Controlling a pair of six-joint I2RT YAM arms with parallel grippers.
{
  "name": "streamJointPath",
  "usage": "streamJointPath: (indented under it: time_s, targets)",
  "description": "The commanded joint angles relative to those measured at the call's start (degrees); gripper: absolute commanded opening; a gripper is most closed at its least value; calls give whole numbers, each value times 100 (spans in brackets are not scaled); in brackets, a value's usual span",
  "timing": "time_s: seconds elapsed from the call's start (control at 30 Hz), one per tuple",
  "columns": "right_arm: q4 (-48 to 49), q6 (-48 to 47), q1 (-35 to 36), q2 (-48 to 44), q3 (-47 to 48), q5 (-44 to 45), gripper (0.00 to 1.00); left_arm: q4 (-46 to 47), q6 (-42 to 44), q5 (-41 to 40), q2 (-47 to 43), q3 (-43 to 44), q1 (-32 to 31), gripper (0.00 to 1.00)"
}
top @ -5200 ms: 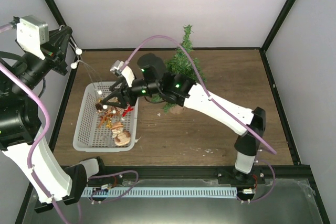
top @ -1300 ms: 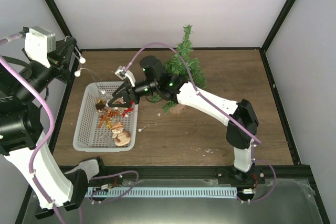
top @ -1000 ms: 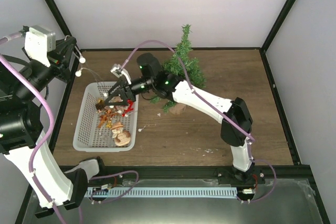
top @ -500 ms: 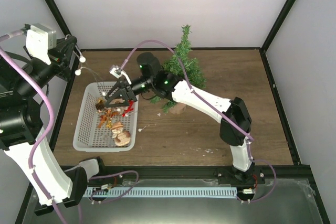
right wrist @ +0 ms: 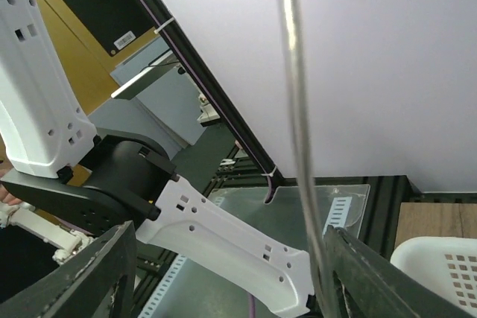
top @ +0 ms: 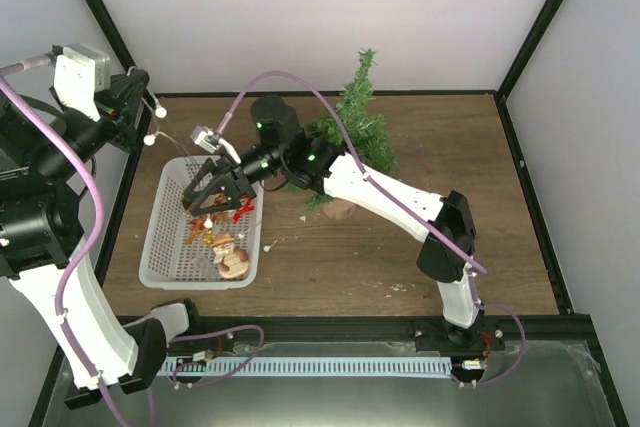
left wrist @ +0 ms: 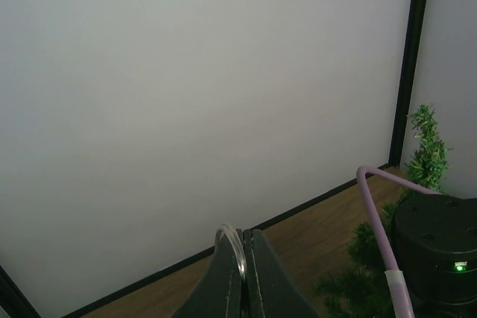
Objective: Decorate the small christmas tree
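Observation:
The small christmas tree stands at the back of the table behind my right arm; it also shows in the left wrist view. My left gripper is raised at the far left, shut on a clear strand with white beads; the strand shows pinched between the fingers. The strand hangs down toward the white basket. My right gripper is open over the basket. In the right wrist view its jaws are spread wide and the strand runs between them, near the right finger.
The basket holds several ornaments: a cream and brown figure, a red piece and gold pieces. A white bead lies on the table beside the basket. Black frame posts and white walls bound the table.
My right gripper has swung left over the basket with its jaws still spread. The tree's top has shifted slightly right. My left gripper stays raised, holding the strand.

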Motion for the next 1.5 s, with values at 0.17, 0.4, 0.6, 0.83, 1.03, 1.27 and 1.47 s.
streamJointPath:
  time_s: [0.17, 0.4, 0.6, 0.83, 1.03, 1.27, 1.47]
  targets:
    - [-295, -114, 34, -272, 279, -156, 52, 159, 34, -169, -69, -269, -20, 0]
    - [-487, -87, 57, -608, 423, -286, 42, 140, -25, -418, 72, -307, -22, 0]
    - [-764, -73, 144, -1070, 744, -261, 28, 98, 15, -576, 198, -330, -20, 0]
    - [-796, 409, 245, -1202, 1358, 64, 16, 29, 122, -280, 383, -333, -20, 0]
    - [-403, 1053, 510, -1204, 1719, 706, 10, 27, 261, -118, 552, -469, -17, 0]
    - [-930, 1190, 560, -1169, 2778, 1661, 1, 270, 300, 172, 507, -1102, -21, 0]
    - [-981, 1296, 559, -1422, 2876, 2206, 1, 310, 177, 825, 495, -1545, -16, 8]
